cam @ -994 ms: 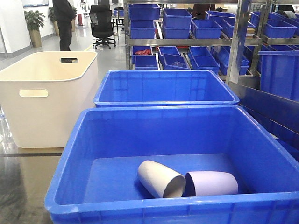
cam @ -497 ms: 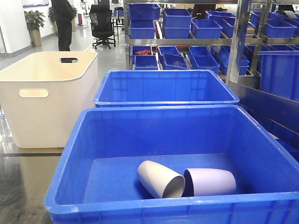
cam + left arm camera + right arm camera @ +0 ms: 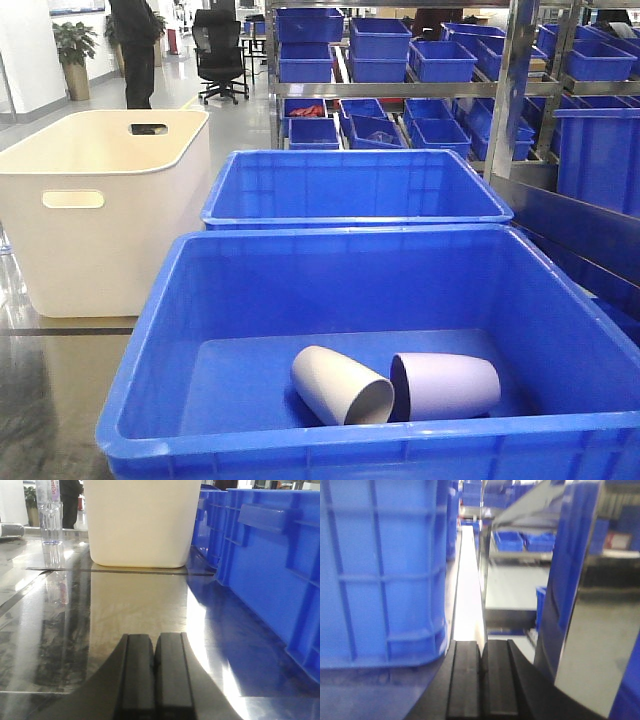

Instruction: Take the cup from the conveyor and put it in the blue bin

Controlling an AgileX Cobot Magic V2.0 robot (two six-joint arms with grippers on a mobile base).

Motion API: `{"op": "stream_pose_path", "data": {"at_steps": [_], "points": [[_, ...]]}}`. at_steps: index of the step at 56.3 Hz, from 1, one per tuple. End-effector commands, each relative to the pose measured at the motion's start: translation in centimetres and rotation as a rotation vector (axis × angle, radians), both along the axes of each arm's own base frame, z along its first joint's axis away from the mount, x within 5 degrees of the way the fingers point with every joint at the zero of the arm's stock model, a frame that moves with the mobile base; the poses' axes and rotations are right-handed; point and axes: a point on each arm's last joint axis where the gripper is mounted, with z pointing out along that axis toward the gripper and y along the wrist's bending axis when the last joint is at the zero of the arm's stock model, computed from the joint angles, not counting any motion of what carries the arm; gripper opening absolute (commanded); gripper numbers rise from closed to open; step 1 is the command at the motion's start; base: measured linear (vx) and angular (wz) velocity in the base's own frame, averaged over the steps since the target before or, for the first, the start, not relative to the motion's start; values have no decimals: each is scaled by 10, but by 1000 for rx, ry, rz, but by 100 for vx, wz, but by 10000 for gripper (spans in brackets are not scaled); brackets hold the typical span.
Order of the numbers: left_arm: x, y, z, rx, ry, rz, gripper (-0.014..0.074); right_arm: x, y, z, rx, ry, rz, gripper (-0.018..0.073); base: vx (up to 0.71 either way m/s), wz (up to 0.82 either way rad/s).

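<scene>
Left pincer (image 3: 155,672) closed, empty, low over table (image 3: 135,605). Right pincer (image 3: 481,677) closed, empty, blue bin (image 3: 380,570) just left of it. Two cups (image 3: 342,385) lie inside bin. Conveyor not seen. Next cup: open wide first, grip middle.

The front-facing view looks forward and slightly down from above the near edge of the blue bin (image 3: 350,300), which fills the lower frame; a second blue crate (image 3: 355,190) and a cream tub (image 3: 100,200) sit behind it, with shelving (image 3: 420,60) across the top.

The left wrist view sits low, just above the reflective tabletop (image 3: 130,605), looking along it. The left claw (image 3: 155,677) juts in at bottom centre, the tub (image 3: 140,520) stands at upper centre, and the bin's outer wall (image 3: 270,555) runs down the right, so this view shares both containers with the front one.

The right wrist view, also low and blurred, faces along a ribbed blue wall (image 3: 380,570) close on the left, with the right claw (image 3: 481,685) at bottom centre.
</scene>
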Motion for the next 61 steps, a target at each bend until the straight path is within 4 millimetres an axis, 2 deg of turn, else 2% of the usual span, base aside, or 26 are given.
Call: {"op": "stream_pose_path", "data": {"at_steps": [1,61], "points": [[-1,0,6,-11,-90,2,-6,0,0,-2,37,-51,-1,-12,0,0],[-1,0,6,-11,-90,2,-6,0,0,-1,24,-52,-3,-9,0,0]]}}
